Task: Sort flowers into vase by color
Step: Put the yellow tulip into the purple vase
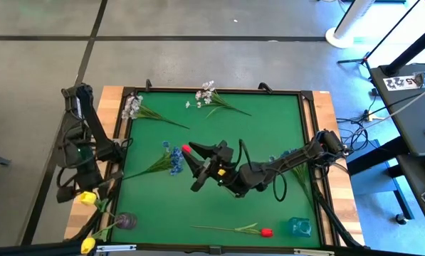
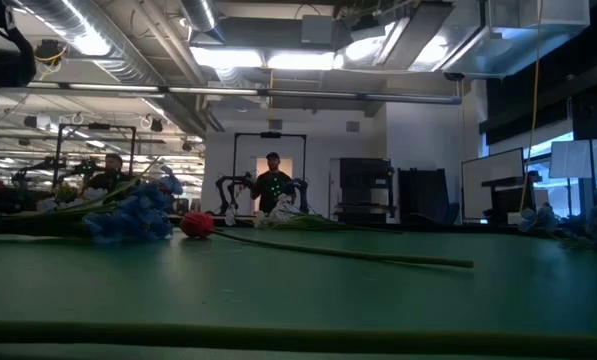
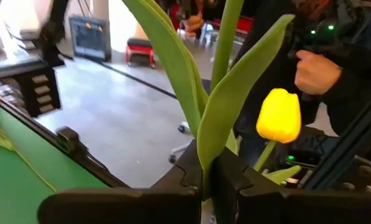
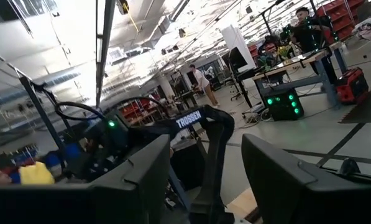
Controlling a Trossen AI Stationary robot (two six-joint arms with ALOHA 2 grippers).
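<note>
My left gripper (image 1: 91, 190) is at the table's near left corner, shut on a yellow tulip's green stem and leaves (image 3: 205, 134). A yellow bloom (image 1: 89, 198) shows beside it. A second yellow tulip (image 1: 89, 245) leans out of the dark glass vase (image 1: 127, 220), its stem in the mouth. My right gripper (image 1: 193, 168) hovers open over mid-table with nothing between its fingers. Beside it lie a red tulip (image 1: 186, 149) and a blue cluster (image 1: 174, 158). Another red tulip (image 1: 265, 232) lies near the near edge. Two white sprays (image 1: 132, 107), (image 1: 207, 94) lie by the far edge. My left gripper pinches the tulip's stem together with its long leaves (image 3: 204, 155) between the two fingers. The stem and leaves rise from the fingers and run out of the left wrist view, so the held bloom is hidden there. Whether the stem's lower end rests on anything is hidden.
A blue glass vase (image 1: 300, 227) stands at the near right corner. The green mat has a raised black frame (image 1: 219, 91). A person's hand (image 3: 316, 68) shows beyond the table near the left arm. People stand far off in the room (image 2: 271, 185).
</note>
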